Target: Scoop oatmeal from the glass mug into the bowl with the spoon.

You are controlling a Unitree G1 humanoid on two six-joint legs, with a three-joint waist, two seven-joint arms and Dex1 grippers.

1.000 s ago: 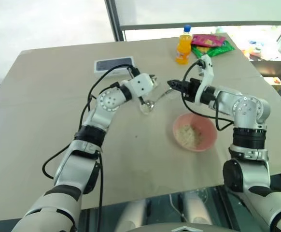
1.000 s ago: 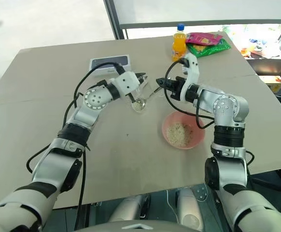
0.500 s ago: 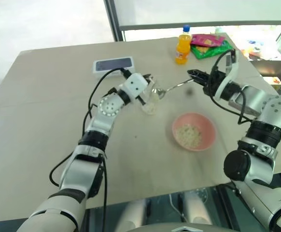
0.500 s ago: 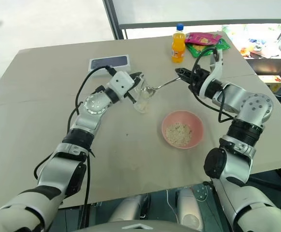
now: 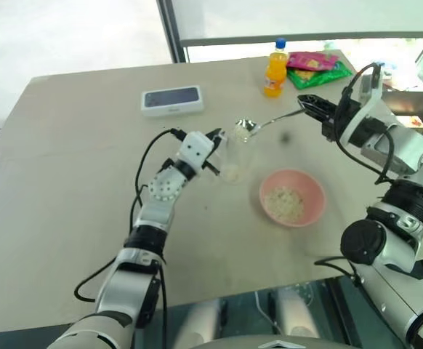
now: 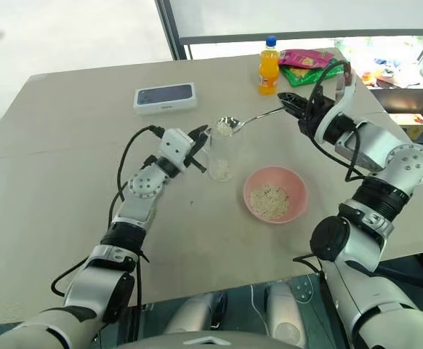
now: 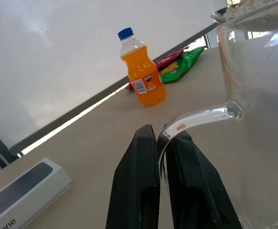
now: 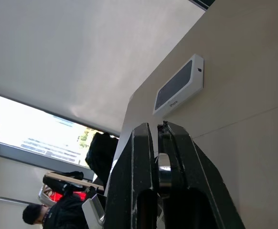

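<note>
Spoon: you see it clamped by its handle in the right claw, its oat-filled bowl just above the mug.
Glass mug: upright on the desk, handle pinched in the left claw.
Bowl: near the mug, holding oatmeal.

On the bench before me the glass mug stands near the middle, with oatmeal lying in its bottom. My left claw sits at the mug's left side, closed on its handle. The bowl rests to the right of the mug and nearer to me, apart from it, with flakes in it. My right claw is up at the right, behind the bowl, pinching the spoon, whose loaded end hangs over the mug's rim. Behind the mug, to the left, lies a flat box. A bottle stands at the far edge, snack packets just right of it.
</note>
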